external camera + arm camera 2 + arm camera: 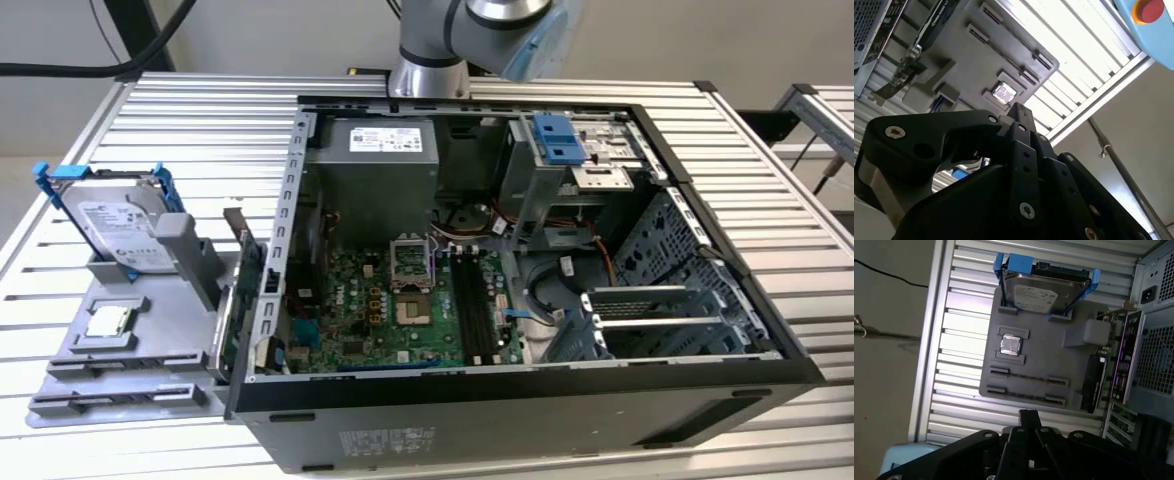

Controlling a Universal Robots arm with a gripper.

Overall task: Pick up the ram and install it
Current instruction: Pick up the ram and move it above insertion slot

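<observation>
The ram [242,285] is a thin dark stick standing on its edge between paired holders at the front end of the grey holder tray [147,330], at the exterior view's left. The first wrist view has the ram [1093,387] beyond my black fingertips, and the second wrist view has the ram [936,20] beyond them too. My gripper [1028,415] hangs high above the table beside the tray, shut with nothing in it; its closed tips [1021,112] point toward the tray. The black memory slots [470,300] on the motherboard lie bare inside the case.
The open computer case [707,300] takes up the table's middle. A silver hard drive in blue brackets [114,230] and a small square processor chip [107,320] sit on the tray. The arm [454,30] rises behind the case. The slatted table's edge [929,365] runs beside the tray.
</observation>
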